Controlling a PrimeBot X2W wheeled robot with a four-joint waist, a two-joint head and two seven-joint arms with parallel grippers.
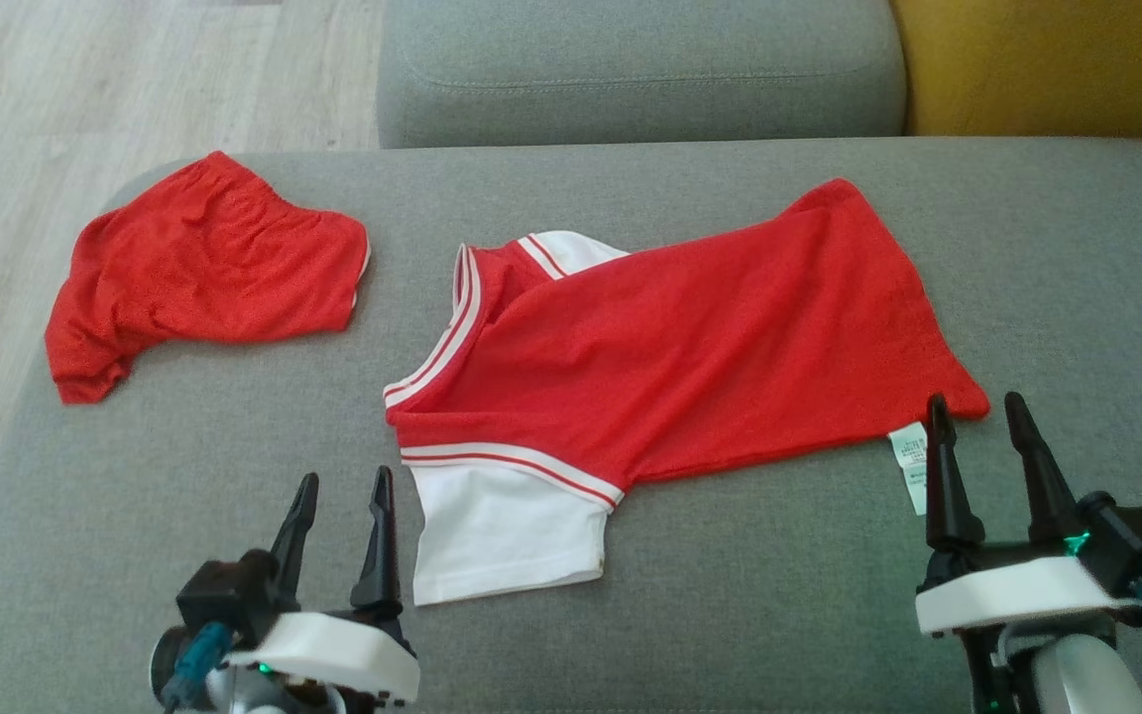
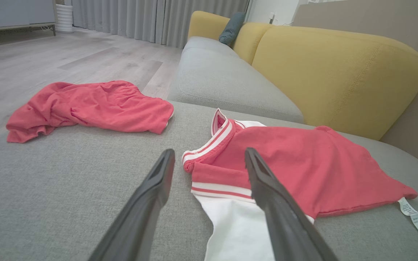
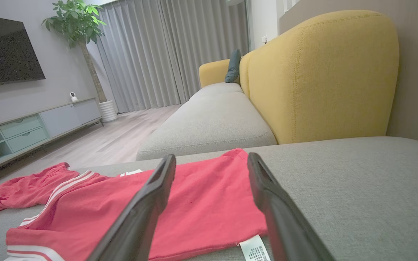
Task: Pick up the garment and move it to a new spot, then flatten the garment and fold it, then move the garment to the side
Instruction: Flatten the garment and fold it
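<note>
The garment (image 1: 690,347), a red shirt with white sleeves and striped trim, lies spread across the grey sofa cushion (image 1: 779,595), folded along its length. Its white sleeve (image 1: 502,535) points toward me and a white label (image 1: 913,461) sticks out at the hem. My left gripper (image 1: 347,476) stands open just left of that sleeve, touching nothing. In the left wrist view the left gripper (image 2: 209,151) frames the collar of the garment (image 2: 303,163). My right gripper (image 1: 976,399) is open at the hem corner beside the label. In the right wrist view the right gripper (image 3: 212,156) hovers over the hem of the garment (image 3: 201,203).
Crumpled red shorts (image 1: 204,268) lie at the cushion's far left corner. A second grey seat (image 1: 630,69) and a yellow backrest (image 1: 1057,64) stand behind. Wooden floor (image 1: 85,119) lies beyond the left edge.
</note>
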